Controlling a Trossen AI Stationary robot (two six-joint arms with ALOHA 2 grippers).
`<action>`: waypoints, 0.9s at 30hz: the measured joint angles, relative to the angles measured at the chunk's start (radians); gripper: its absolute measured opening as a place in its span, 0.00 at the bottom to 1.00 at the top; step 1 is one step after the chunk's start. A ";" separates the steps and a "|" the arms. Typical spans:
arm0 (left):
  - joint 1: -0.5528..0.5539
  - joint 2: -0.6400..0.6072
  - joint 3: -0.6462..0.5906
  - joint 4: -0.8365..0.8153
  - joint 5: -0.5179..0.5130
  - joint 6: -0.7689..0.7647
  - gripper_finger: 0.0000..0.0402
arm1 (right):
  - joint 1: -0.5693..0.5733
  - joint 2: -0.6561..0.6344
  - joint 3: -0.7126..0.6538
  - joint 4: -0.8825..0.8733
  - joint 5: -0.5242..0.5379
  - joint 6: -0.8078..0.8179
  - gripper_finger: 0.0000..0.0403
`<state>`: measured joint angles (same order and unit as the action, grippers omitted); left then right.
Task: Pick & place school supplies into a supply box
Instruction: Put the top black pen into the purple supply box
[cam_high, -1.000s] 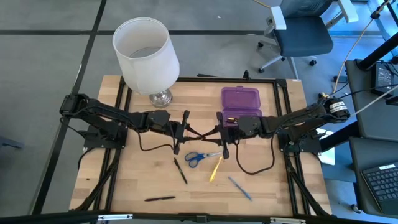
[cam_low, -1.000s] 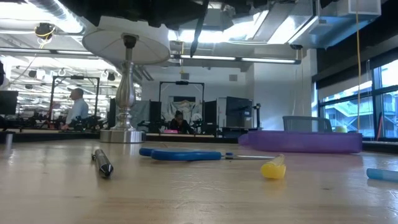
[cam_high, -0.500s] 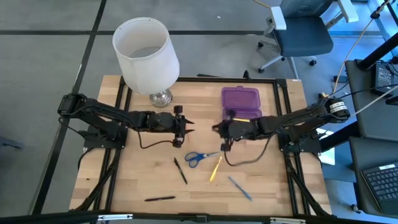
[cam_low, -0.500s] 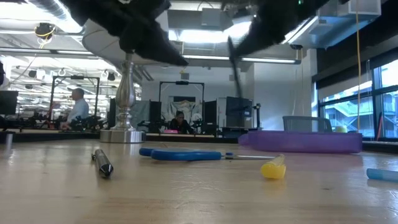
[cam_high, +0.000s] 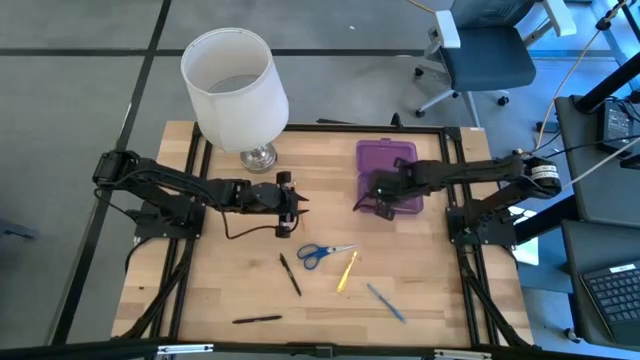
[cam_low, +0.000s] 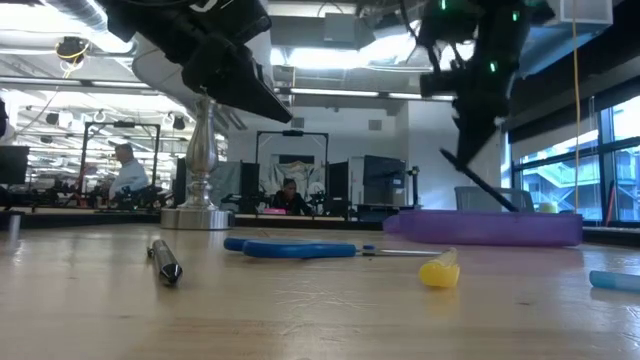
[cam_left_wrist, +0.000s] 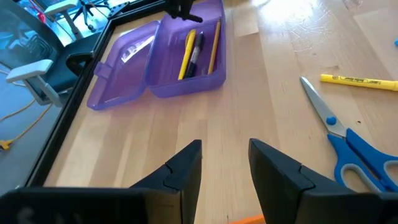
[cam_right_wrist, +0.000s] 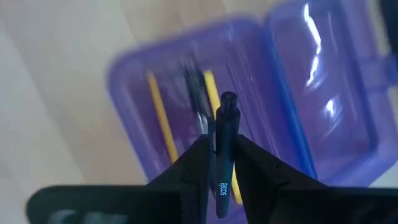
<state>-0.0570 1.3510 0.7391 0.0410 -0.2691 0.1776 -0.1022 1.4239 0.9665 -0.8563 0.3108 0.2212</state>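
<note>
The purple supply box (cam_high: 388, 172) lies open at the table's far right, its lid (cam_left_wrist: 121, 68) laid flat beside it; yellow pencils and a black pen (cam_left_wrist: 194, 53) lie inside. My right gripper (cam_high: 364, 202) hangs over the box's near left corner, shut on a black pen (cam_low: 478, 180). My left gripper (cam_high: 298, 200) is open and empty above the table's middle, left of the box. On the table lie blue scissors (cam_high: 320, 252), a yellow pencil (cam_high: 347, 270), a blue pen (cam_high: 385, 302) and two black pens (cam_high: 290, 273), (cam_high: 257, 320). My right gripper pinches the black pen's barrel (cam_right_wrist: 222, 155) between its two fingers (cam_right_wrist: 194, 163). The pen runs along the fingers, and its end (cam_right_wrist: 228, 101) sticks out past the fingertips. The pen is off the table and slants down, its lower end (cam_low: 510, 206) at the box's rim.
A white lamp (cam_high: 235, 90) on a metal foot (cam_high: 258, 157) stands at the table's far left. The black table frame (cam_high: 450, 135) runs close behind the box. People sit in the room beyond the table's far edge.
My right gripper has carried the black pen from the table's middle toward the right and far edge, to above the purple box. The pen has tipped from near upright to slanting down at the box.
</note>
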 joint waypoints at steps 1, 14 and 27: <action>0.000 0.000 0.000 0.000 0.000 0.000 0.31 | -0.012 0.000 -0.020 0.008 0.000 -0.008 0.17; 0.000 0.001 0.000 0.000 0.001 -0.011 0.30 | -0.060 0.000 -0.169 0.211 -0.043 -0.026 0.18; 0.000 0.001 0.000 -0.001 0.002 -0.011 0.29 | -0.059 0.000 -0.194 0.254 -0.043 -0.048 0.20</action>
<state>-0.0570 1.3518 0.7387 0.0402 -0.2676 0.1665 -0.1616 1.4242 0.7727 -0.6018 0.2675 0.1732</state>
